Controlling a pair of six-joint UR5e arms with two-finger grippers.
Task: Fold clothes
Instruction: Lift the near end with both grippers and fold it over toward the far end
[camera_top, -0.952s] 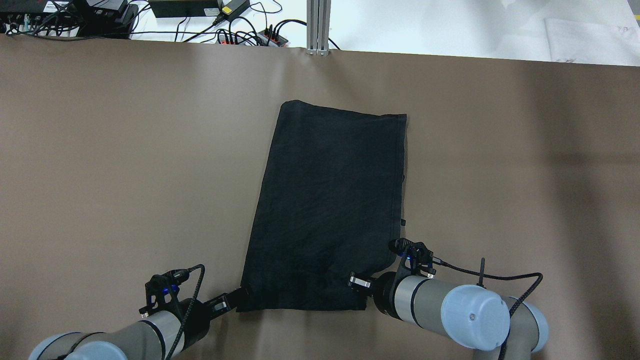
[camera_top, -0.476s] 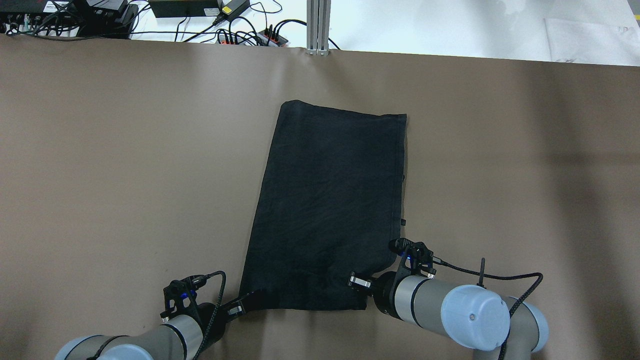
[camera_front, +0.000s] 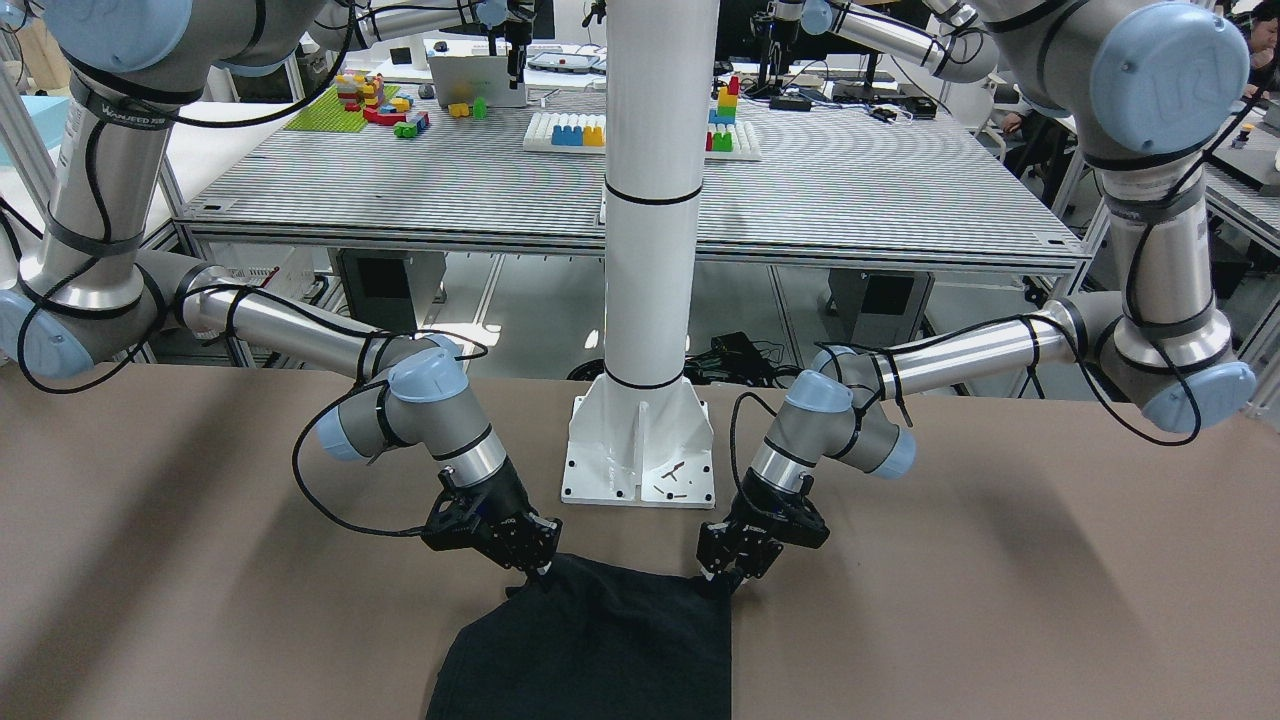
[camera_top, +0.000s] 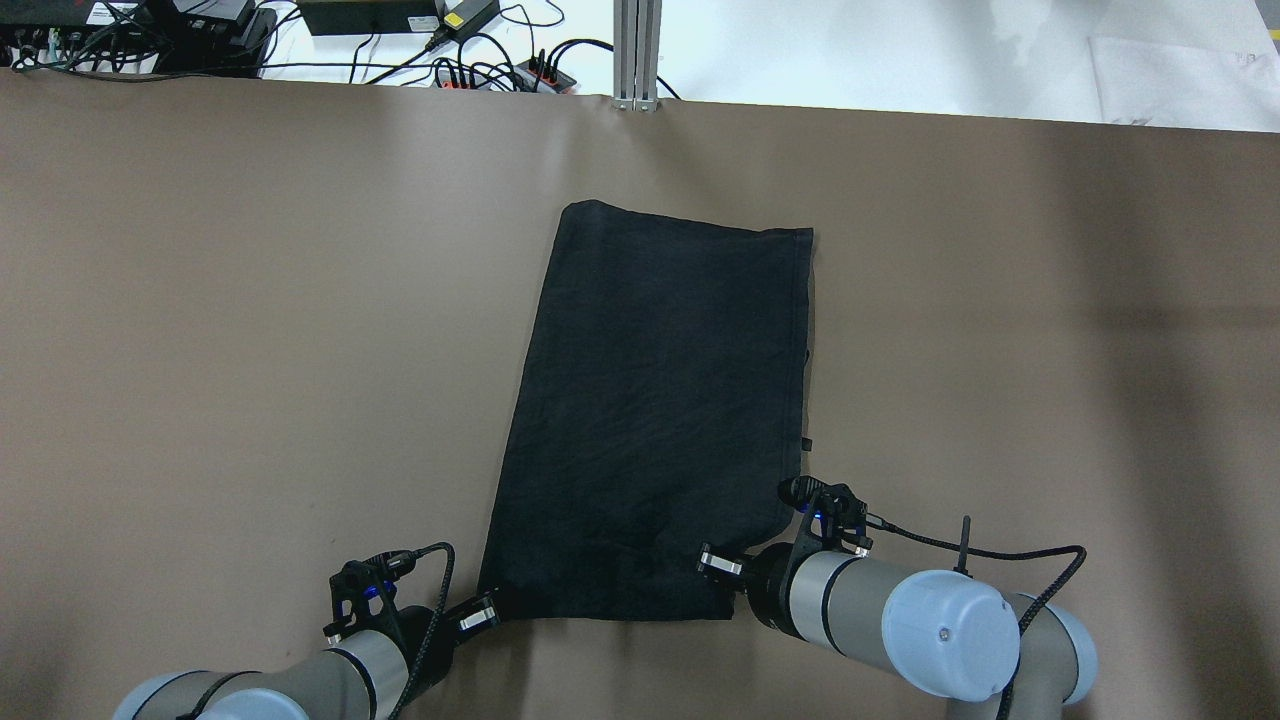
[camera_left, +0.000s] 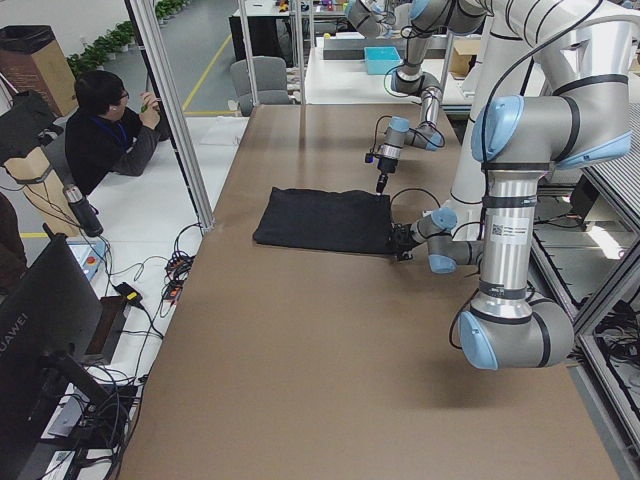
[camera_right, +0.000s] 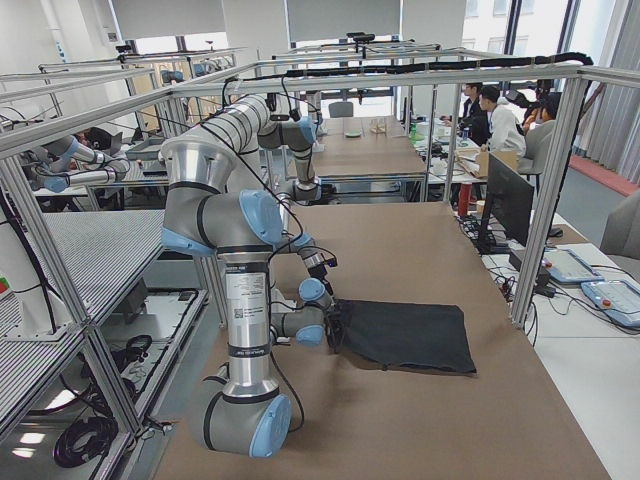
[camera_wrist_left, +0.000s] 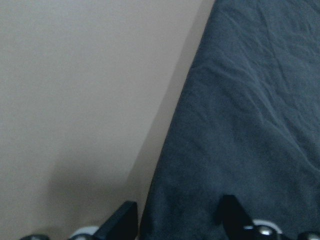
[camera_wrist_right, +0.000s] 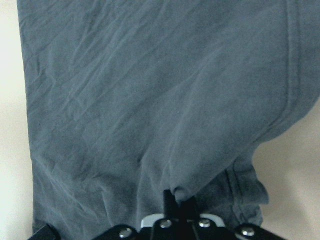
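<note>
The black garment (camera_top: 660, 400) lies flat on the brown table (camera_top: 250, 350), long side running away from me; it also shows in the front view (camera_front: 600, 650). My left gripper (camera_top: 497, 603) is open at its near left corner. In the left wrist view (camera_wrist_left: 177, 220) one finger rests on the table and the other on the fabric (camera_wrist_left: 240, 125), straddling the edge. My right gripper (camera_top: 735, 588) is shut on the garment near its near right corner. In the right wrist view (camera_wrist_right: 177, 196) it pinches a raised fold of the cloth (camera_wrist_right: 150, 90).
The white robot pedestal (camera_front: 640, 460) stands just behind the garment's near edge. Cables and power strips (camera_top: 480, 65) and an aluminium post (camera_top: 637, 50) lie beyond the far table edge. A seated person (camera_left: 110, 130) is off the table's far side.
My left arm has shifted right and slightly nearer, bringing its fingers onto the garment's near left corner. The right arm and the garment have not moved.
</note>
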